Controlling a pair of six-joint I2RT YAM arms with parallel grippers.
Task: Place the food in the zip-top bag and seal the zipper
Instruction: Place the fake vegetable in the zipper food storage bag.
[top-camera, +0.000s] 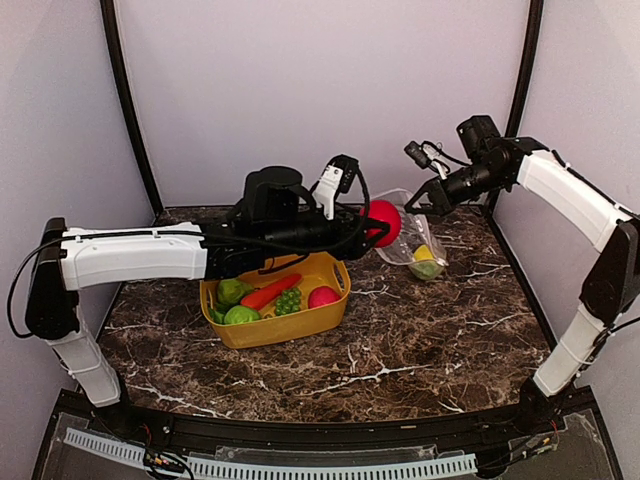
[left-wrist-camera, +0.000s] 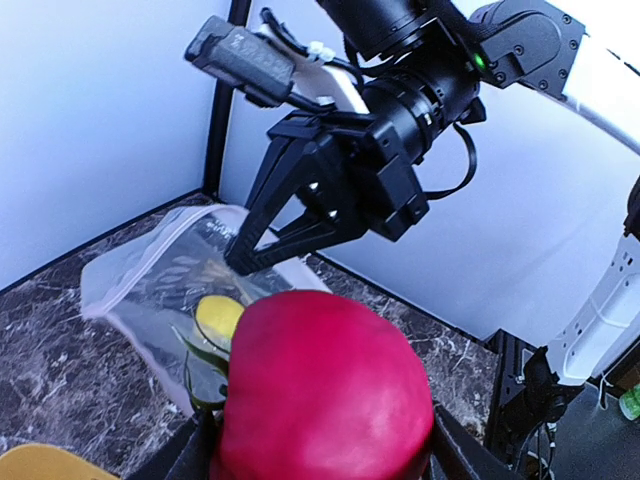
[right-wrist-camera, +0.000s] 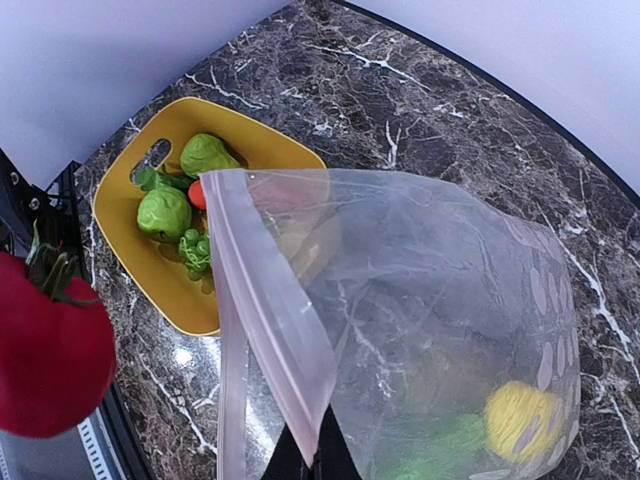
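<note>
My left gripper (left-wrist-camera: 320, 442) is shut on a red ball (left-wrist-camera: 320, 390), held in the air just left of the zip-top bag (top-camera: 415, 245). My right gripper (right-wrist-camera: 318, 455) is shut on the bag's mouth edge and holds it up by the whitish zipper (right-wrist-camera: 265, 310). The mouth gapes toward the ball. Inside the bag lie a yellow lemon (right-wrist-camera: 522, 420) and a green piece (right-wrist-camera: 440, 450). The remaining food sits in the yellow tub (top-camera: 270, 332): green round ones (top-camera: 232, 291), a carrot (top-camera: 270, 292), grapes (top-camera: 288, 300) and another red ball (top-camera: 322, 296).
The tub stands at mid-table under the left arm's forearm (top-camera: 140, 255). The marble tabletop (top-camera: 420, 340) is bounded by white walls and black corner posts (top-camera: 125, 100). The right arm (top-camera: 570, 195) reaches in from the right.
</note>
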